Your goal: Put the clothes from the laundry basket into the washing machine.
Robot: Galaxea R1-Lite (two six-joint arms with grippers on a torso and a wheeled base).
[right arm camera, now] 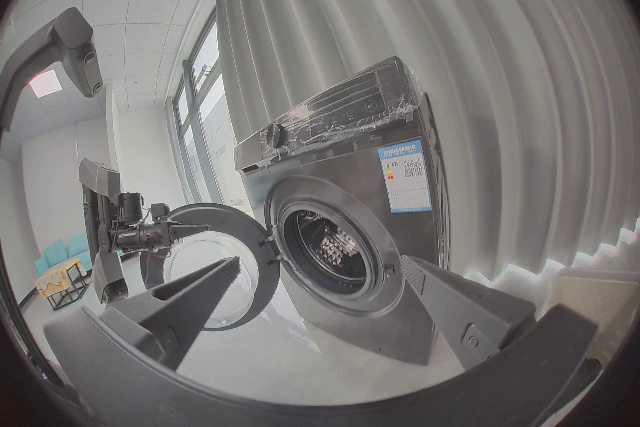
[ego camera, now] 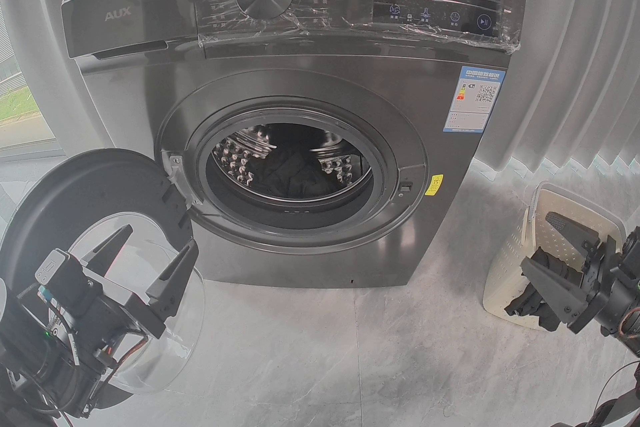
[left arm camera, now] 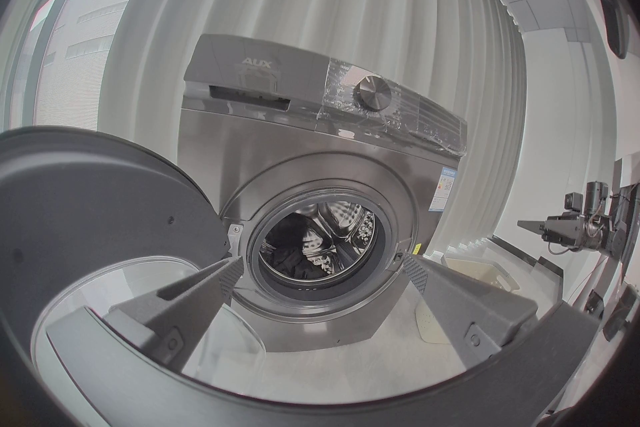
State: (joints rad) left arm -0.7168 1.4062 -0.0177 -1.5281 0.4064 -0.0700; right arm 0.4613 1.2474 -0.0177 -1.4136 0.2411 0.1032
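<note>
The grey washing machine [ego camera: 293,75] stands ahead with its round door [ego camera: 80,195] swung out to the left. Dark clothes [ego camera: 290,171] lie inside the drum. A cream laundry basket [ego camera: 513,261] sits on the floor at the right, with dark cloth [ego camera: 525,307] showing at its near side. My left gripper [ego camera: 160,238] hangs open in front of the door, holding nothing. My right gripper [ego camera: 539,241] is open above the basket, also with nothing in it. The left wrist view looks past the open left gripper [left arm camera: 320,261] into the drum; the right wrist view frames the machine [right arm camera: 373,195] behind the right gripper [right arm camera: 320,261].
White curtains [ego camera: 573,48] hang behind and beside the machine. Pale marble floor [ego camera: 347,355] lies bare in front of it. A window [ego camera: 17,108] is at the far left. The open door takes up the space at the left front.
</note>
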